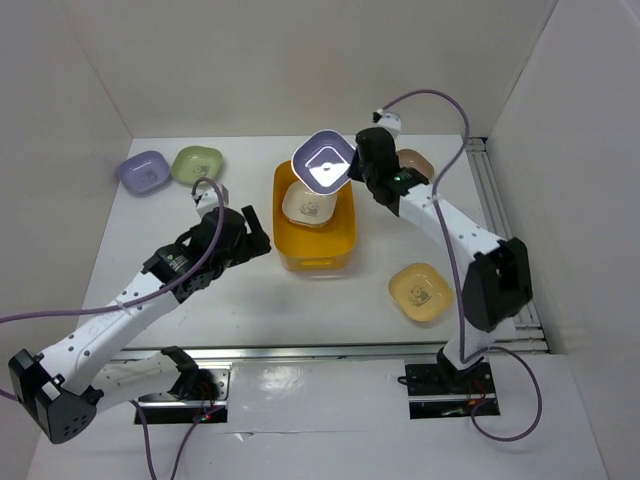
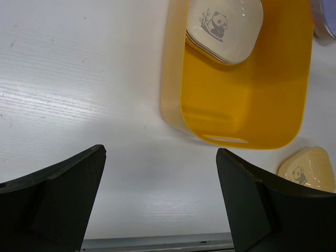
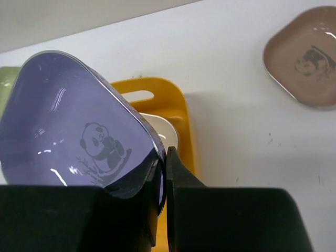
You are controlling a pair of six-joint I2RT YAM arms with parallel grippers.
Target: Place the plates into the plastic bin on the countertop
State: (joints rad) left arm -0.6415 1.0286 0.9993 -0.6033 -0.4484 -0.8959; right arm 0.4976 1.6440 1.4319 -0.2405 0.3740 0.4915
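Right gripper (image 3: 163,170) pinches the rim of a lilac rounded-square plastic plate (image 3: 68,126), tilted above the yellow-orange rectangular plastic bin (image 1: 318,250), while left gripper (image 2: 160,178) hangs wide open, holding nothing.

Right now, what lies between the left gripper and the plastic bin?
Only bare countertop lies there. In the left wrist view the left gripper, open, faces the plastic bin across plain white surface.

Looked like robotics lab cell: white walls (image 1: 300,60) boxed white worktop (image 1: 130,230), cabled left arm (image 1: 120,310) and right arm (image 1: 450,228) bolted at edge, aluminium rail (image 1: 498,200) alongside.
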